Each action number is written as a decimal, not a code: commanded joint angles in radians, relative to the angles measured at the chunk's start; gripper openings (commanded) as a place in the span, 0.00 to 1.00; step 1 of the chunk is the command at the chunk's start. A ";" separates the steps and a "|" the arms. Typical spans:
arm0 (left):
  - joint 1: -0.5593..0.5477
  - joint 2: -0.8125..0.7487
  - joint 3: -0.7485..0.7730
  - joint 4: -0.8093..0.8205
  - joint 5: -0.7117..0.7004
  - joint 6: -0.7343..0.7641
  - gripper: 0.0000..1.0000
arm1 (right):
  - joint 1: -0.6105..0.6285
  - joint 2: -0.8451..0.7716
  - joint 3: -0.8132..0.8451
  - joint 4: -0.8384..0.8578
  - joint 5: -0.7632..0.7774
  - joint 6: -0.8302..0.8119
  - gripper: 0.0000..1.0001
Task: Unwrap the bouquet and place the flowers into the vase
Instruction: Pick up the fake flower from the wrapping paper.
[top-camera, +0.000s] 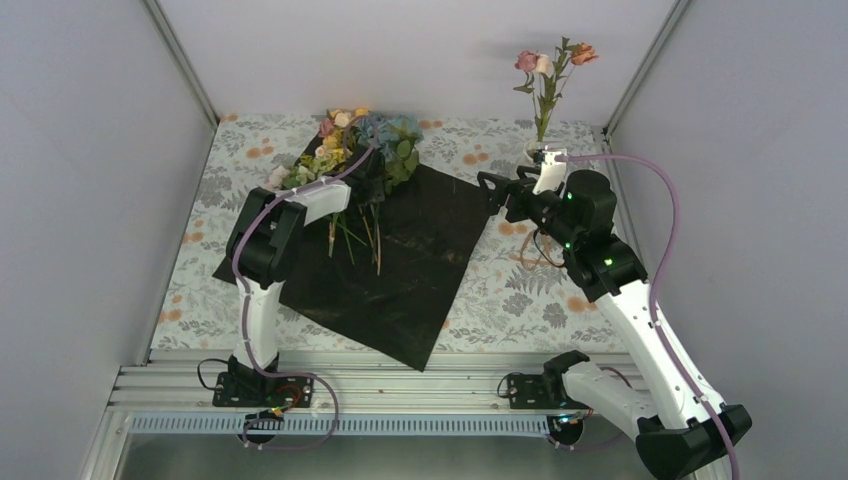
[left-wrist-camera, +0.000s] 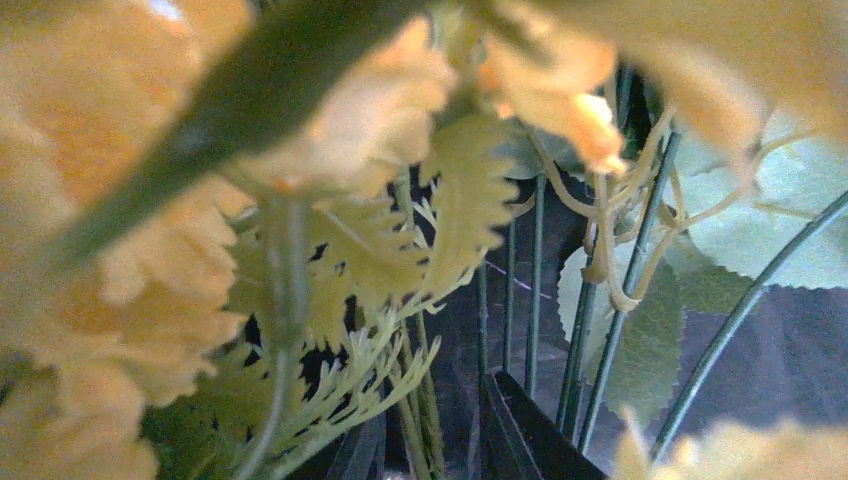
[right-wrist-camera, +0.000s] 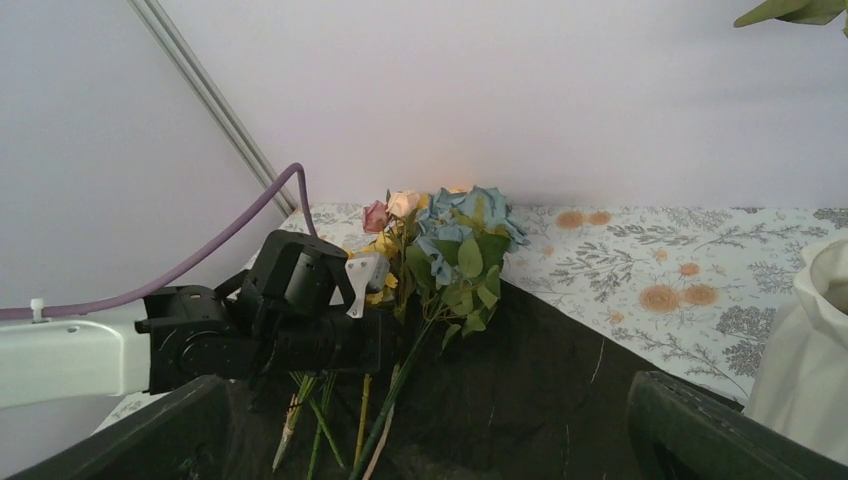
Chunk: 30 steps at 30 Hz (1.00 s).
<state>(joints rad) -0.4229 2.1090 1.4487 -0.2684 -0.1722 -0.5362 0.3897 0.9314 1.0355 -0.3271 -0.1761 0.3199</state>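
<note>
flowers crowd the left tool, grip unclear; right tool gapes beside vase.

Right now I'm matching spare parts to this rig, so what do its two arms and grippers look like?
The left arm and right arm both have white links joined by chunky black joint housings, on black bases. A purple cable loops along each. Small green lights glow on the right arm's joints. The right gripper is black with two blocky fingers.
</note>
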 joint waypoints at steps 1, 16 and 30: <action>0.010 0.031 0.032 0.007 -0.015 -0.008 0.25 | 0.014 0.000 -0.003 0.008 -0.002 -0.011 0.99; 0.004 0.001 0.083 -0.053 0.008 0.020 0.24 | 0.015 0.003 -0.008 0.008 0.004 -0.014 0.99; -0.030 -0.043 0.089 -0.074 0.055 0.133 0.40 | 0.015 0.005 -0.008 0.008 0.010 -0.016 0.99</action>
<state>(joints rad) -0.4522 2.0785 1.5223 -0.3393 -0.1429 -0.4480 0.3927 0.9325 1.0355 -0.3267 -0.1719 0.3119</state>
